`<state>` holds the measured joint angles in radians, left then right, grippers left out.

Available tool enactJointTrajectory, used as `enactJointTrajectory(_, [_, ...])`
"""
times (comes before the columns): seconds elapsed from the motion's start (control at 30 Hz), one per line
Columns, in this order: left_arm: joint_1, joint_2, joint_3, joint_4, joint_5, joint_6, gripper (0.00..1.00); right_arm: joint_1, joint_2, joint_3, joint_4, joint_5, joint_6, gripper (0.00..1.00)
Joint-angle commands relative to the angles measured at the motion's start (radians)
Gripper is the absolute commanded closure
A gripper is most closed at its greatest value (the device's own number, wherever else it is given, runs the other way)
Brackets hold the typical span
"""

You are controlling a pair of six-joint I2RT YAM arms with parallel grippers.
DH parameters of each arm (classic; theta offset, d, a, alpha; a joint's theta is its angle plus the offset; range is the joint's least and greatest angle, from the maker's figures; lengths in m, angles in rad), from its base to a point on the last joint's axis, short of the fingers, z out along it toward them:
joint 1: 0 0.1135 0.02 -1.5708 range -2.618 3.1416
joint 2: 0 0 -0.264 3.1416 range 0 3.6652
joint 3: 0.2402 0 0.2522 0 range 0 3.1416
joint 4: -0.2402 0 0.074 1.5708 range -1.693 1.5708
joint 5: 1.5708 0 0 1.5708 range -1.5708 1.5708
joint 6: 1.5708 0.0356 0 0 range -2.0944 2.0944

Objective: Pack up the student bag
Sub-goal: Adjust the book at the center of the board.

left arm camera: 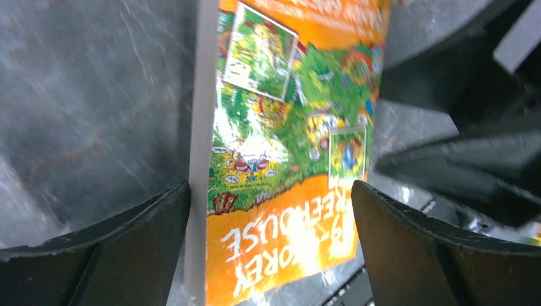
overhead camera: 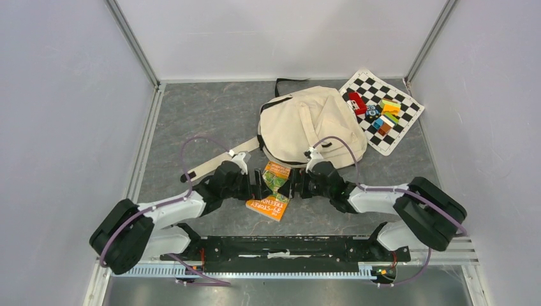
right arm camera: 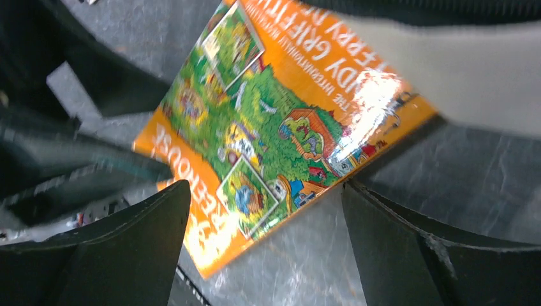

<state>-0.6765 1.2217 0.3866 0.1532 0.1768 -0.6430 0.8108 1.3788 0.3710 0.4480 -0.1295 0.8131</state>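
Note:
The cream student bag (overhead camera: 306, 124) lies at the back middle of the table, its black strap ends toward the wall. An orange and green picture book (overhead camera: 271, 194) lies just in front of it, its far end under the bag's edge (right arm camera: 459, 70). My left gripper (overhead camera: 255, 186) stands open on the book's left. In the left wrist view the book (left arm camera: 287, 159) fills the space between the wide jaws (left arm camera: 271, 185). My right gripper (overhead camera: 295, 186) is open on the book's right. In the right wrist view one corner of the book (right arm camera: 268, 108) lies between its jaws (right arm camera: 266, 185).
A black-and-white checkered mat (overhead camera: 402, 131) lies at the back right with several small coloured toys (overhead camera: 383, 113) on it. A cream strap (overhead camera: 210, 167) of the bag trails left, behind my left arm. Grey walls close the table on three sides.

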Motion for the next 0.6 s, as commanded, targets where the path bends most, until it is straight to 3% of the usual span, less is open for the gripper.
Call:
enactJointTrajectory(0.0, [-0.04, -0.098, -0.074, -0.037, 0.067, -0.168, 0.0, 0.002, 0.096, 0.089, -0.051, 0.045, -0.098, 0.06])
enactJointTrajectory(0.23, [-0.044, -0.211, -0.035, -0.287, -0.144, -0.258, 0.0, 0.002, 0.066, 0.023, -0.059, 0.037, -0.081, 0.05])
enactJointTrajectory(0.57, [-0.044, -0.066, -0.068, -0.002, -0.074, -0.403, 0.0, 0.036, -0.016, -0.117, -0.024, -0.01, -0.02, 0.11])
